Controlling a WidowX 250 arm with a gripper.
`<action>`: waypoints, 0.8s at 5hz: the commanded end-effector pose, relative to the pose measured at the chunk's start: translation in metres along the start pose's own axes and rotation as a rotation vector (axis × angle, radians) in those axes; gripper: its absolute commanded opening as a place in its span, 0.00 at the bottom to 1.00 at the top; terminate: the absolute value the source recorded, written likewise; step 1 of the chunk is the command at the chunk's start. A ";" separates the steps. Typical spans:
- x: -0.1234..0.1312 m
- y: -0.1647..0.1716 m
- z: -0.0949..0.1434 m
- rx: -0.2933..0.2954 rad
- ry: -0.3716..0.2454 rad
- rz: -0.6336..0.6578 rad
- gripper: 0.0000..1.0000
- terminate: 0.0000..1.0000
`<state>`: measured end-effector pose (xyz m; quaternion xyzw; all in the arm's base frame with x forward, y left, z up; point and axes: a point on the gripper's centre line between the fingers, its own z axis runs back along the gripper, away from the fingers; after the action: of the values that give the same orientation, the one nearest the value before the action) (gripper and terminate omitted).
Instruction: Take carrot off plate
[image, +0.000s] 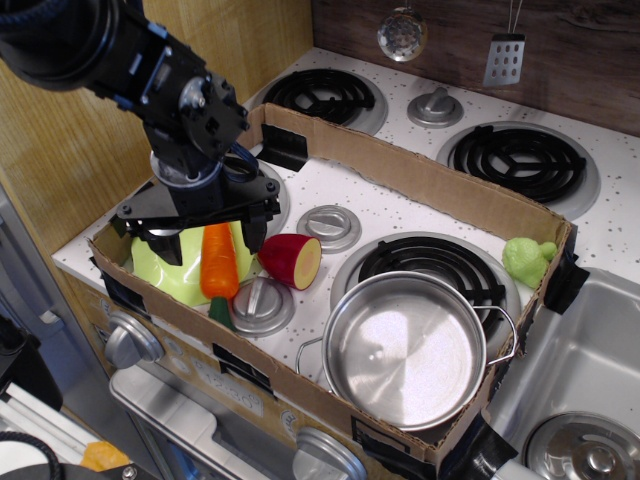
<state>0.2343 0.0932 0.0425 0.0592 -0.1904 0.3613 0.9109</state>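
Observation:
The orange carrot (219, 264) lies lengthwise across the lime-green plate (165, 268) at the front left of the cardboard box, its dark green stem end (221, 312) hanging over the plate's near rim. My gripper (208, 241) is open, right over the carrot's far end. One finger (165, 243) stands left of the carrot over the plate. The other finger (252, 234) stands to its right, between the carrot and the cut fruit. The arm hides the plate's far half and the carrot's tip.
A red-and-yellow cut fruit toy (293, 259) lies right of the carrot. Two grey stove knobs (259, 304) (329, 226) and a steel pot (407, 347) sit inside the cardboard box (430, 185). A green toy (528, 259) is at the box's right corner. A sink (590, 370) is at right.

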 end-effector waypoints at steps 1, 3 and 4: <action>0.001 -0.001 -0.015 -0.019 -0.049 0.016 1.00 0.00; 0.008 0.002 -0.017 -0.009 -0.065 -0.003 0.00 0.00; 0.011 0.001 -0.013 -0.019 -0.061 0.006 0.00 0.00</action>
<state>0.2383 0.1045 0.0223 0.0578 -0.1981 0.3644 0.9081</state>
